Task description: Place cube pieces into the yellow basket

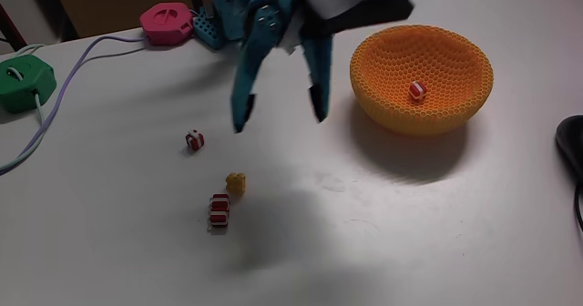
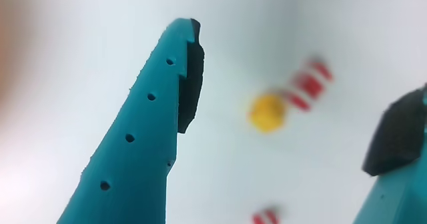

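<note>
One striped cube (image 1: 416, 90) is seen inside the yellow basket (image 1: 460, 101); four cubes (image 1: 219, 208) remain left on the table (image 1: 383, 233), under the wide-open, empty gripper (image 1: 279, 119).

Bright, even light; soft shadows fall below the basket (image 1: 422, 76) in the fixed view. The arm there is motion-blurred. The wrist view is blurred in the background.

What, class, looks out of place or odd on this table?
Nothing is damaged or spilled. One striped cube sits in the yellow basket; four cubes are scattered loose on the table below the open, empty gripper.
</note>
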Robot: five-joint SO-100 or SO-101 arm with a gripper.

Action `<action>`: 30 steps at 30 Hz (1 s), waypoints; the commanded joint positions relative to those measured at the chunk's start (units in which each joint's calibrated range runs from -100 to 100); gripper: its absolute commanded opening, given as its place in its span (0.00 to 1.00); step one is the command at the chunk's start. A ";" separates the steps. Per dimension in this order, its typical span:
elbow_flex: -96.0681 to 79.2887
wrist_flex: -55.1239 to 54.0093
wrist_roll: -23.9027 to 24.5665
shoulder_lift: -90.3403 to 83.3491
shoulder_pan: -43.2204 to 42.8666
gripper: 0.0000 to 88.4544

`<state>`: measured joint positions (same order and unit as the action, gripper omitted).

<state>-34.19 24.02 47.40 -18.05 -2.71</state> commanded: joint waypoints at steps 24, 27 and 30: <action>-20.65 -50.77 3.13 24.40 10.82 0.46; -20.46 -52.34 2.93 26.01 11.28 0.33; -20.56 -53.73 1.22 26.20 12.40 0.07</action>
<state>-57.14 -27.34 50.33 8.61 8.32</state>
